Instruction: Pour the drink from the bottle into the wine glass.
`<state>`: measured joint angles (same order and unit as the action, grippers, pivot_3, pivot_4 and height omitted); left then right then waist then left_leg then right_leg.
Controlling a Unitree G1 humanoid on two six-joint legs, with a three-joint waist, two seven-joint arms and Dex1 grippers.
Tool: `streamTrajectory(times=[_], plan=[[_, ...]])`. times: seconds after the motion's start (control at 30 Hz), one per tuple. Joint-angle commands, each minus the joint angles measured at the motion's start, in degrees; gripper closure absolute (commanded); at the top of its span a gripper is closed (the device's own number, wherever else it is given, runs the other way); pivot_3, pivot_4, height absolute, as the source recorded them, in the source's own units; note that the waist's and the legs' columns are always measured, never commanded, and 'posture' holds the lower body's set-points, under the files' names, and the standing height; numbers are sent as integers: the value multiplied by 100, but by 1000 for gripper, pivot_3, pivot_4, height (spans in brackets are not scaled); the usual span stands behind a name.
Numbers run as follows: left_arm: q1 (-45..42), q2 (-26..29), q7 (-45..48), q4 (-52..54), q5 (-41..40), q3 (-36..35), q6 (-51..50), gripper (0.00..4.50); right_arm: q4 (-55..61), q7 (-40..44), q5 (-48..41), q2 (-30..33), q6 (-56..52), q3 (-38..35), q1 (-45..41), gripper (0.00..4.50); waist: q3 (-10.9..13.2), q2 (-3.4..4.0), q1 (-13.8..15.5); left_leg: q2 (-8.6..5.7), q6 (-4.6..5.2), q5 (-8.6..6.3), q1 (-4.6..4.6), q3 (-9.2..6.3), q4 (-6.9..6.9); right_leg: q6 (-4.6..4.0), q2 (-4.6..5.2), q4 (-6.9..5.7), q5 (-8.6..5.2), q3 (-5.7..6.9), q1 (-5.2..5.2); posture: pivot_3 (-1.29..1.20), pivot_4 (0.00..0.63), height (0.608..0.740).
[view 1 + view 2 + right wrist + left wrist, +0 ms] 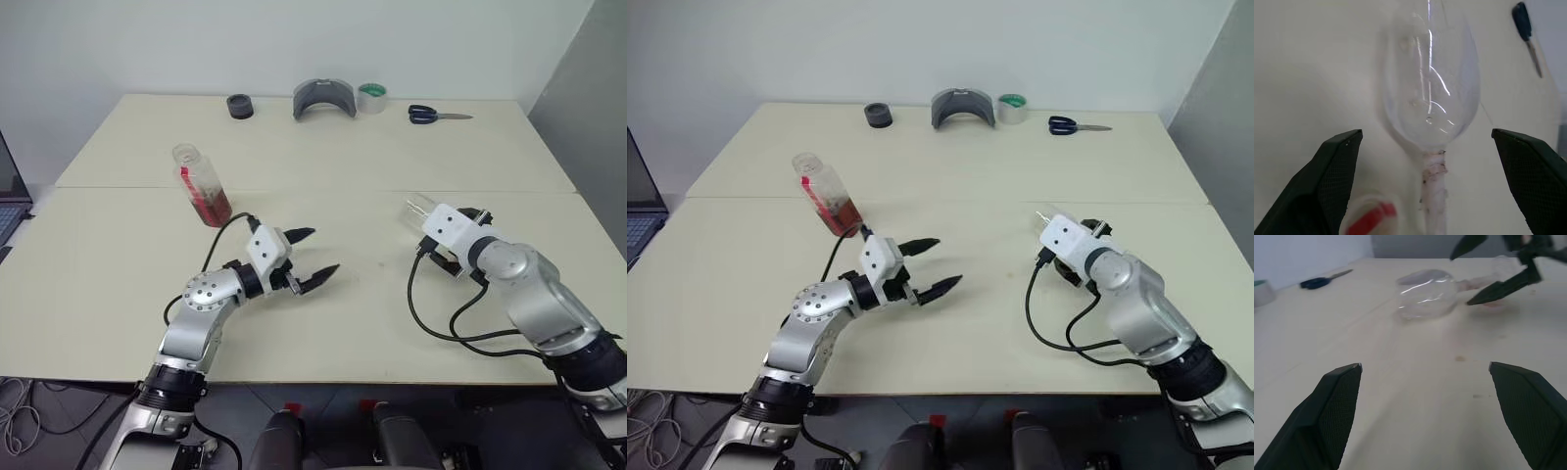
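Two grippers hang over the counter [323, 352], both with jaws spread wide and nothing between them. The left gripper [315, 257] points level across the counter toward the right one, its black fingers [320, 277] clear of the surface. The right gripper [1427, 183] tips down over the wine glass [1427, 93], which lies on its side on the counter; in the right wrist view the bowl sits just ahead of the jaws, with the stem running back between the two fingers [1332, 181], neither of which touches it. The stem looks smeared with reddish residue. A small red-and-white cap [1369, 218] lies just beside the stem, near the left finger in that view. From the left wrist view the glass bowl lies on the counter ahead, with the right gripper's fingers above and around its stem end.

The bottle [201, 184] stands apart on the robot's left side, farther back than the left gripper, its mouth uncapped and a little drink [211, 208] in the bottom part.

Along the far edge of the counter sit a black ring [240, 106], a grey curved part [324, 99], a roll of tape [371, 97] and blue-handled scissors [437, 115]. A laptop [10, 201] edge shows at the left border.
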<state>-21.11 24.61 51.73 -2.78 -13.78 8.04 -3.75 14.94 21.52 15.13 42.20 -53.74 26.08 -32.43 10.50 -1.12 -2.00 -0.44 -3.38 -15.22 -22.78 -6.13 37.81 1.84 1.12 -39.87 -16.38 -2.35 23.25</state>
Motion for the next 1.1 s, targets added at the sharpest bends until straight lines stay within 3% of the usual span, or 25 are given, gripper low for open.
streamTrajectory(times=[0.03, 0.47, 0.57, 0.9, 0.93, 1.1], plan=[[-192, 33, 332, -8, -34, 86, 157, 27, -106, -77, 549, -4, 4, 144, -215, 0, 0, 0, 2, 0, 0, 0, 0, -1, 0, 0, 0, 0, 0, 0, 0, 0, 150, 740], [-464, -188, 369, -308, 114, 98, 191, 27, -952, 256, 1433, -486, -47, 529, -588, 0, 0, 0, 4, -1, 0, 0, -1, -4, 2, 0, 0, -1, 0, 1, 0, 0, 150, 740], [-492, -234, 326, -351, 142, 74, 204, 0, -1089, 400, 1486, -500, -85, 500, -592, 578, 0, 0, 7, -1, 0, 0, -2, -5, 2, 0, 1, 0, 0, 2, 0, 0, 150, 740], [-479, -331, 193, -381, 180, 86, 249, 0, -1192, 687, 1580, -536, 64, 433, -666, 4060, 0, 0, -2, -1, 0, 0, -1, -3, 2, 0, 1, -1, 0, 1, 0, 0, 150, 740], [-473, -337, 186, -378, 181, 83, 251, 0, -1191, 715, 1594, -546, 78, 421, -683, 4229, 0, 0, -2, -1, 0, 0, 0, -3, 2, 0, 1, -1, 0, 1, 0, 0, 150, 740], [-390, -334, 111, -322, 186, 51, 206, 0, -998, 803, 1476, -681, 101, 136, -716, 4228, 0, 0, -12, 0, 0, 0, 0, -3, 2, 0, 1, -1, 0, 1, 1, 0, 150, 740]])
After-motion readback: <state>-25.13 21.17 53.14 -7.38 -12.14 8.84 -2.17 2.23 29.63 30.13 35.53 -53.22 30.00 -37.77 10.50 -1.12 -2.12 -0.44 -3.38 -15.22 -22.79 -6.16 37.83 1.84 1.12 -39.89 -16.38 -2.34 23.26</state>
